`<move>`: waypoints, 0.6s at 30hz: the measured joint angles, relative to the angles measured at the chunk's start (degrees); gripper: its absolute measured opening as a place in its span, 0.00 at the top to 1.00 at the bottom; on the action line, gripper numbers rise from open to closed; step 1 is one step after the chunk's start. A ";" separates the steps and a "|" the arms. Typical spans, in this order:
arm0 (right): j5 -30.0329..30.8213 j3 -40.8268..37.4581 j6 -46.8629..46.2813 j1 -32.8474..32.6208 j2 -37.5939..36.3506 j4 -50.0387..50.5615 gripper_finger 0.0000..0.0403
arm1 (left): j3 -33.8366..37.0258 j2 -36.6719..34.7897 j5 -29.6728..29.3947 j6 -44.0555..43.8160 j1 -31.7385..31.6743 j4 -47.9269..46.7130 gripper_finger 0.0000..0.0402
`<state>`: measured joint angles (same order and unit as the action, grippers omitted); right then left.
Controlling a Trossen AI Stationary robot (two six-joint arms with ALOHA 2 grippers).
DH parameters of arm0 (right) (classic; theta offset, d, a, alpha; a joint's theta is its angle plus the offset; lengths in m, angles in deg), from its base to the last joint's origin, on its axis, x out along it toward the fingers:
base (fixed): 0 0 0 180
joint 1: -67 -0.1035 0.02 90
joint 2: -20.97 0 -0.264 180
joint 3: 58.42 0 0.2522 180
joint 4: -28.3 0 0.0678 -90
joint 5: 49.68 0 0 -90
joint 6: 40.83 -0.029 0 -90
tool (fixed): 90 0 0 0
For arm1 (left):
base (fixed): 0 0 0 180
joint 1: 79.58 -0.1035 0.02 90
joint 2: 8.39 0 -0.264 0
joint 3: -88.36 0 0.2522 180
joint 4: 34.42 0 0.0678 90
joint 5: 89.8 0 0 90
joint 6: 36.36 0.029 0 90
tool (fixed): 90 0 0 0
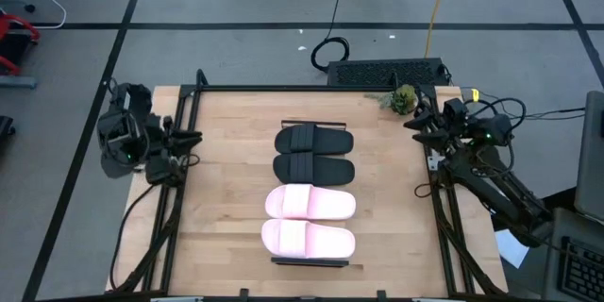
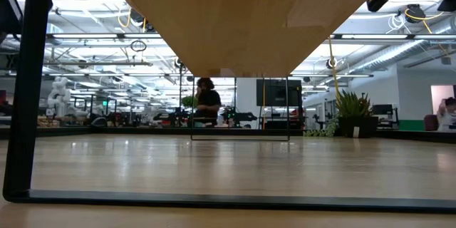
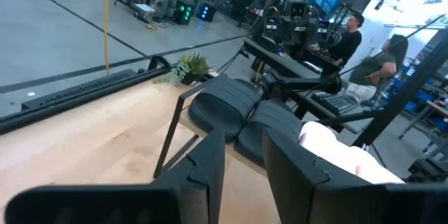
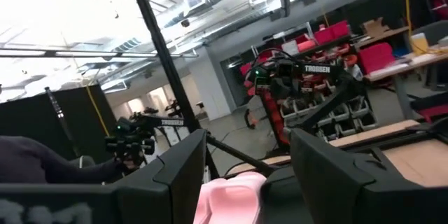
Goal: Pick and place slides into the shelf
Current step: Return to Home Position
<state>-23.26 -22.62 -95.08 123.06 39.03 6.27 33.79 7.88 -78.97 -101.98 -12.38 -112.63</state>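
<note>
All four slides lie in one row on the shelf mid-desk: two black slides at the end nearer the plant, two pink slides at the other end, packed close side by side. We judge them light, soft foam, bendy in the sole and not fragile. The ribbed strap should give grip, so the best hold is across the strap or pinching a sole edge. Left pincer hangs at the desk's left edge, released and empty. Right pincer is at the right edge near the plant, fingers spread, nothing in it. Hard to make out: from above the shelf panel blends with the desk and only its dark end frames show. The low view gives just the panel's underside, no slides. The right wrist view catches only the ends of the pink slides and part of a black one.
</note>
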 joint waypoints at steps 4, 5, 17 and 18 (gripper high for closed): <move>-0.26 0.00 -0.12 1.42 0.11 0.00 0.51 | 0.41 -1.66 0.58 2.05 0.02 0.97 0.75; -0.39 0.00 -0.16 1.60 0.30 0.00 0.51 | 1.26 -1.60 0.65 2.35 0.02 2.24 0.75; -5.99 0.00 -1.03 1.77 7.97 -0.84 0.51 | 23.21 -1.45 8.92 22.57 -4.21 54.55 0.82; -6.19 0.00 -1.02 1.77 8.74 -1.48 0.51 | 24.64 -1.16 11.33 28.61 -5.98 61.77 0.84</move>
<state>-29.45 -22.62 -96.10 124.83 47.77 4.79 58.43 6.72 -67.64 -73.37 -18.35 -50.85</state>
